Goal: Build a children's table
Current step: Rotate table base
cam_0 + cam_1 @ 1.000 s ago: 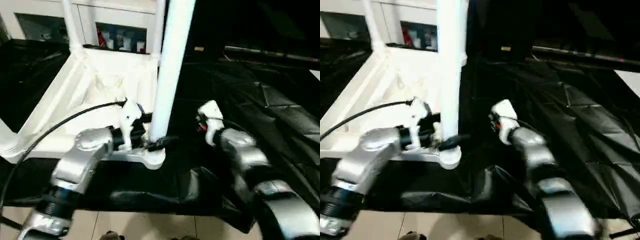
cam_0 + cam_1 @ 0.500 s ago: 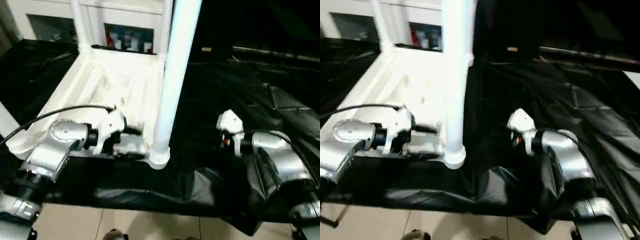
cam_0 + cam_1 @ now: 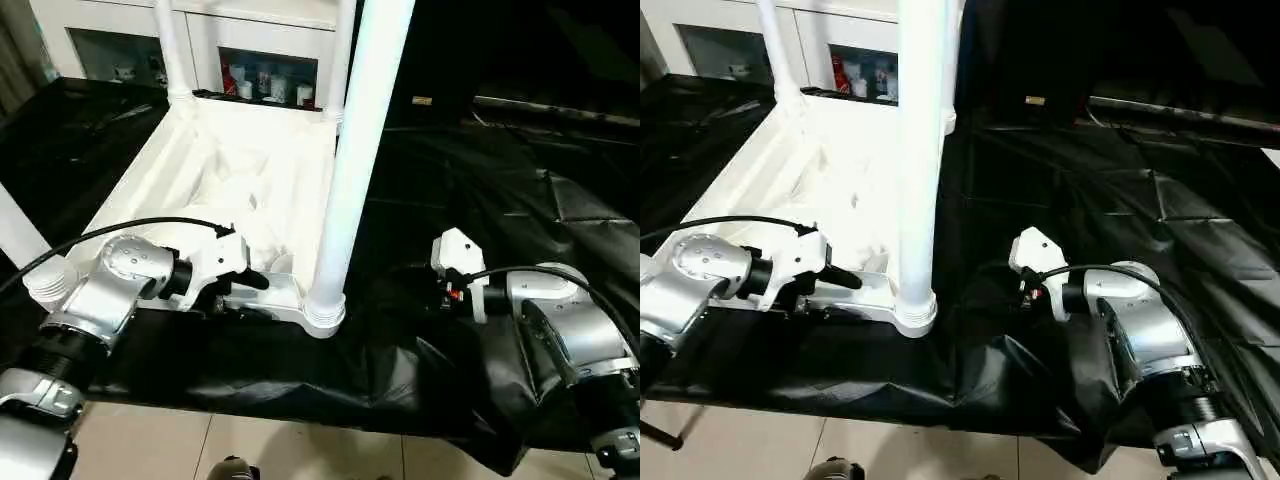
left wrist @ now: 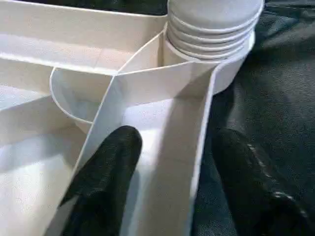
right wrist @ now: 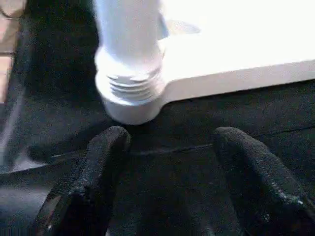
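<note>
The children's table top [image 3: 250, 170] lies upside down on black cloth, its ribbed underside facing up. White legs stand in its corner sockets. The nearest leg [image 3: 350, 150] is screwed into the near right socket [image 3: 325, 310], and its threaded base [image 5: 129, 81] shows in the right wrist view. My left gripper [image 4: 172, 140] is at the near rim, just left of that socket. One black finger [image 4: 106, 177] is inside the rim wall and the other is outside over the cloth, with gaps showing. My right gripper [image 5: 170, 137] hangs open over the cloth to the right of the leg, holding nothing.
A white cabinet with glass-fronted shelves [image 3: 260, 65] stands behind the table top. Crumpled black cloth [image 3: 520, 180] covers the surface to the right. Tiled floor [image 3: 300, 450] shows past the near edge. A black cable [image 3: 120, 232] arcs from my left wrist.
The camera has tilted. My left gripper has drawn back from the leg's base leftward along the rim, and its fingers have narrowed. My right gripper stays open beside the leg.
</note>
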Tool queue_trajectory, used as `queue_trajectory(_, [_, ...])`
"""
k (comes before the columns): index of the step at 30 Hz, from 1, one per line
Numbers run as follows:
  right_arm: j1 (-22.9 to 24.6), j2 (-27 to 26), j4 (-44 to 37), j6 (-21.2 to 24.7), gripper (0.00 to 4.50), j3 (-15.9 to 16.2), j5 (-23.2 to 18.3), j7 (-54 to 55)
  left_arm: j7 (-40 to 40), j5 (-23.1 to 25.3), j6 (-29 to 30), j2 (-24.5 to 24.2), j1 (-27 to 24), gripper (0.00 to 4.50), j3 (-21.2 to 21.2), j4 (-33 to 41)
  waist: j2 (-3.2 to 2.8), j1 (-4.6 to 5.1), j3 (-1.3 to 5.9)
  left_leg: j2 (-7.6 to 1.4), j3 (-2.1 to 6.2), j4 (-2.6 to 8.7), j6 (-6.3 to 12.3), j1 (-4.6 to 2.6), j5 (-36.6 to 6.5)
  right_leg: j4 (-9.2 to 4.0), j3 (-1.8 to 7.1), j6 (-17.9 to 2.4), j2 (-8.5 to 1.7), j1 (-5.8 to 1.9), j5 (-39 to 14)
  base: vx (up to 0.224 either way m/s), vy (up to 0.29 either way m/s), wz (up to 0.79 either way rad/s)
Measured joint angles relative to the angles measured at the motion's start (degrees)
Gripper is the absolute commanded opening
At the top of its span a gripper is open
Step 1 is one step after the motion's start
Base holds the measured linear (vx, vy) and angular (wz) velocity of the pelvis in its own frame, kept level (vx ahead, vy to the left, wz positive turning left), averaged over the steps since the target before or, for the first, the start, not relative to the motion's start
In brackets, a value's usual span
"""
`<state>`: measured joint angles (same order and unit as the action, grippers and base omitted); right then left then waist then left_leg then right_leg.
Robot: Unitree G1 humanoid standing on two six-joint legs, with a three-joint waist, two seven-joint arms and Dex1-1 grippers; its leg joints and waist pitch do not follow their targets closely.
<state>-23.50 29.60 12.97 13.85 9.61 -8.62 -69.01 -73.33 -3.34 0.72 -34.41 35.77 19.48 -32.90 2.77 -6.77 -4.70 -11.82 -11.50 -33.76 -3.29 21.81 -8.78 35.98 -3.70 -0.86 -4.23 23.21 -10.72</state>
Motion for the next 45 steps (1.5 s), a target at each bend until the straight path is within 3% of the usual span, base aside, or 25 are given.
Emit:
queue_trajectory(1, [0.4, 0.0, -0.7, 0.4, 3.14, 0.0, -0.3, -0.1, -0.2, 0.0, -0.2, 0.4, 0.4, 2.40, 0.0, -0.5, 0.00, -0.03, 0.00, 0.00, 0.00, 0.00, 0.00, 0.00, 0.0, 0.00, 0.00, 0.0, 0.00, -0.01, 0.0, 0.000, 0.000, 0.00])
queue_trajectory(10, [1.1, 0.5, -1.7, 1.9, 3.14, 0.3, -0.5, -0.2, -4.0, -0.3, -0.4, 1.2, 1.5, 1.89, 0.0, -3.1, -0.14, 0.12, -0.04, 0.00, 0.00, 0.01, 0.00, 0.00, 0.0, 0.00, -0.01, 0.0, -0.02, -0.01, 0.0, 0.000, 0.000, 0.00])
queue_trajectory(12, [1.3, 0.7, -2.3, 2.3, 3.14, 0.3, -0.5, -0.2, -4.7, -0.2, -0.3, 1.2, 1.5, 1.54, 0.0, -3.7, -0.16, 0.10, -0.05, 0.00, 0.00, 0.01, 0.00, 0.00, 0.0, -0.01, -0.01, 0.0, -0.02, -0.01, 0.0, 0.000, 0.000, 0.00])
queue_trajectory(29, [1.5, 0.9, -3.4, 2.4, 3.14, 1.7, -0.6, -0.2, -6.2, 0.6, -0.9, 1.5, 2.1, 0.29, -0.6, -6.3, -0.19, 0.12, -0.05, 0.01, 0.00, -0.01, 0.00, -0.02, 0.0, 0.00, -0.01, 0.0, -0.03, -0.03, 0.0, 0.000, 0.000, 0.00])
queue_trajectory(37, [1.4, -0.7, -2.5, 1.7, 3.14, 1.6, -0.7, 2.4, -5.2, 0.4, 2.8, 2.6, 1.5, 0.01, -1.4, -4.9, -0.26, 0.84, 0.00, 0.00, -0.02, 0.09, 0.00, -0.10, 0.0, -0.01, 0.00, 0.0, -0.02, 0.00, 0.0, 0.000, 0.000, 0.00])
queue_trajectory(41, [1.4, -4.7, 0.6, 0.7, 3.14, 0.0, -0.6, 8.3, -0.6, 0.7, 5.1, 4.0, -0.5, 0.01, -2.6, -2.3, -0.73, 1.64, 0.24, 0.01, -0.04, 0.10, 0.00, -0.27, 0.0, 0.01, 0.02, 0.0, -0.03, -0.08, 0.0, 0.000, 0.000, 0.00])
queue_trajectory(45, [1.6, -5.3, 0.8, 0.3, 3.14, 0.0, -0.6, 9.4, 8.3, 1.0, 9.4, 7.8, -2.1, 0.01, -4.2, 0.0, -1.49, 1.85, 0.70, 0.07, -0.15, 0.11, 0.01, -0.52, 0.0, 0.01, 0.07, 0.1, -0.11, -0.20, -0.1, 0.000, 0.000, 0.00])
